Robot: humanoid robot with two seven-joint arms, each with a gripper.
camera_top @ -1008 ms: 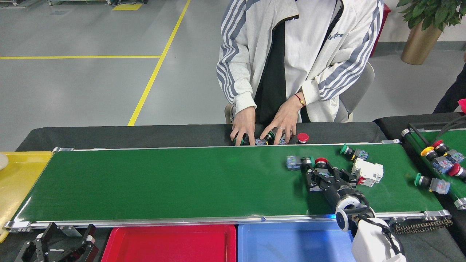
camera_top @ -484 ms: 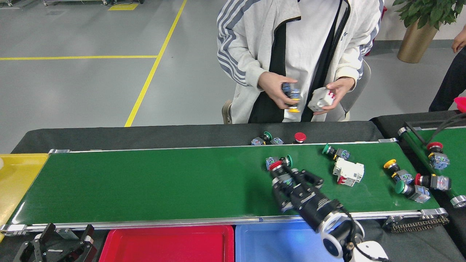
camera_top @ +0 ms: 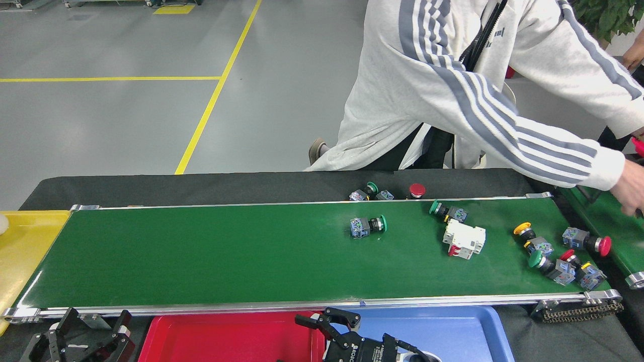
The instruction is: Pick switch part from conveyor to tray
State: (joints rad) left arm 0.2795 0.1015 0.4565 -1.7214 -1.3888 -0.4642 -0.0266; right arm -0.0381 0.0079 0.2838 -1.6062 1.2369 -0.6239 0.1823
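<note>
Right claw (camera_top: 329,318) low at 6 o'clock, fingers spread apart, pointing toward 10 o'clock, left claw (camera_top: 85,327) at 7 o'clock, fingers parted, idle.

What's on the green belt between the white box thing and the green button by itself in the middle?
Nothing. In the head view, only bare conveyor lies between the white breaker and the lone green-capped switch.

We see the conveyor (camera_top: 226,251) in dark green with silver rails. Near its front edge sit trays — red tray (camera_top: 231,337), blue tray (camera_top: 443,332) — and a yellow tray (camera_top: 25,246) at its left end. On the belt lies a white switch part (camera_top: 464,239); behind it, a white jacket (camera_top: 453,85) striped grey.
</note>
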